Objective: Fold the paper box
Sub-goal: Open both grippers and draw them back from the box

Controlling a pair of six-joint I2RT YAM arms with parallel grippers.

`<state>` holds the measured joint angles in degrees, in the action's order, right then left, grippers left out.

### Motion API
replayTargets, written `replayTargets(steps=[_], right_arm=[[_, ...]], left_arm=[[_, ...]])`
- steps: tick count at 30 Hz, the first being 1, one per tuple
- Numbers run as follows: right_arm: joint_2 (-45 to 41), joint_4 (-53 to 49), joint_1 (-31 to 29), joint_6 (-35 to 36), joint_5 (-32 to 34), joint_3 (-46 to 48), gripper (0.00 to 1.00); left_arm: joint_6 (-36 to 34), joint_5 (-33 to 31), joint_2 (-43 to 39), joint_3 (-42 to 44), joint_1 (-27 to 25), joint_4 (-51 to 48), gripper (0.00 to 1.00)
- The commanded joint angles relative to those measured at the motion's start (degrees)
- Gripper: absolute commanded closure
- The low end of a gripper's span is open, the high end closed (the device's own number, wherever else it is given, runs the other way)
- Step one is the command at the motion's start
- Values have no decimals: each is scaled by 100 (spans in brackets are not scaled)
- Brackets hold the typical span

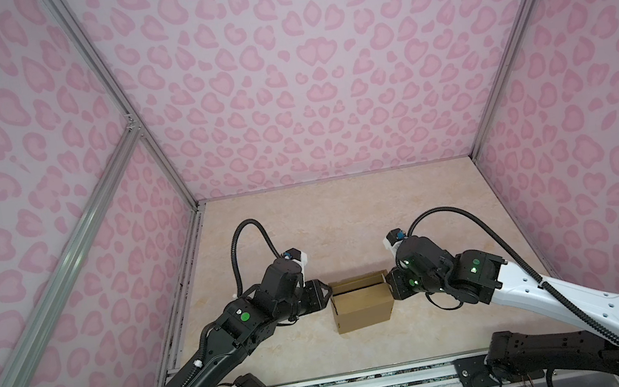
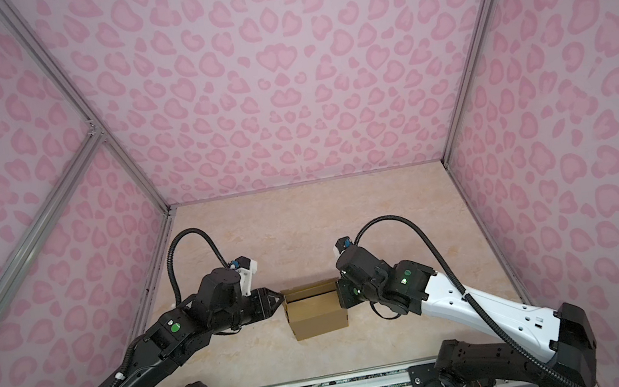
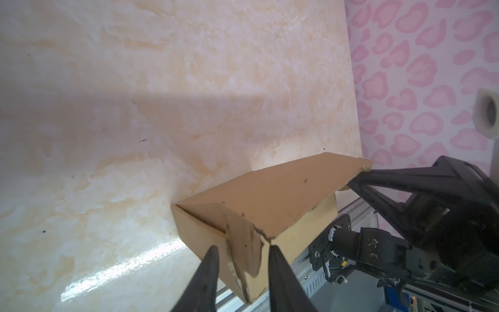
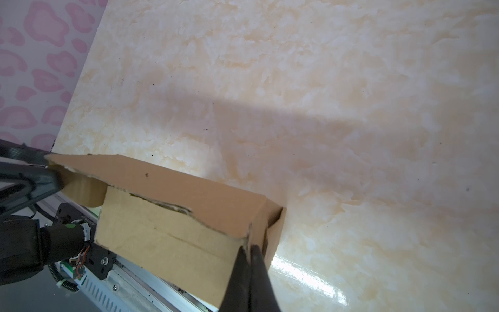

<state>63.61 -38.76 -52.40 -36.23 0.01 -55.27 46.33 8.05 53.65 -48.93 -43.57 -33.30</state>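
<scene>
Box: the brown box (image 1: 364, 308) (image 2: 317, 317) is held up above the desk (image 1: 345, 218), near the middle, between the two arms.
Box shape: its sides stand up. In both top views there is a dark open gap along the far side of its top.
Left jaws: they are at the left end of the box. They are released, with a space between the two tips. A bent flap (image 3: 243, 243) with a rough edge pokes into that space. I cannot tell if it touches the tips.
Right jaws: they are at the right end of the box. They are clenched tight on the top corner of the thin box (image 4: 167, 237) wall.
Left arm: the left arm (image 1: 205, 345) reaches in low from the near left.
Right arm: the right arm (image 1: 524, 286) reaches in low from the near right.
Desk look: pale and shiny, like cream stone.
Walls: the walls (image 1: 322, 74) are light pink with darker pink spots.
</scene>
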Motion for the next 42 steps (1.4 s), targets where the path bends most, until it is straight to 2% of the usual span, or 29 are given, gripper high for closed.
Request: replayTargets(steps=[1, 10, 20, 36, 42], right_arm=[[-28, -467, -19, -22, 25, 93, 96], [-82, -346, -80, -47, -1, 147, 93], [-86, -504, -149, -29, 137, 62, 89], [-140, -544, -172, 41, 168, -264, 81], [-299, -740, -192, 53, 275, -614, 77]], left_arm=[[-237, -213, -79, -153, 3, -13, 58], [-659, -550, 35, -657, -1, -69, 51], [-770, -731, -21, -561, 87, -91, 48], [-1025, -665, 100, -450, 372, 73, 47], [-1010, -717, -88, -446, 389, -60, 47]])
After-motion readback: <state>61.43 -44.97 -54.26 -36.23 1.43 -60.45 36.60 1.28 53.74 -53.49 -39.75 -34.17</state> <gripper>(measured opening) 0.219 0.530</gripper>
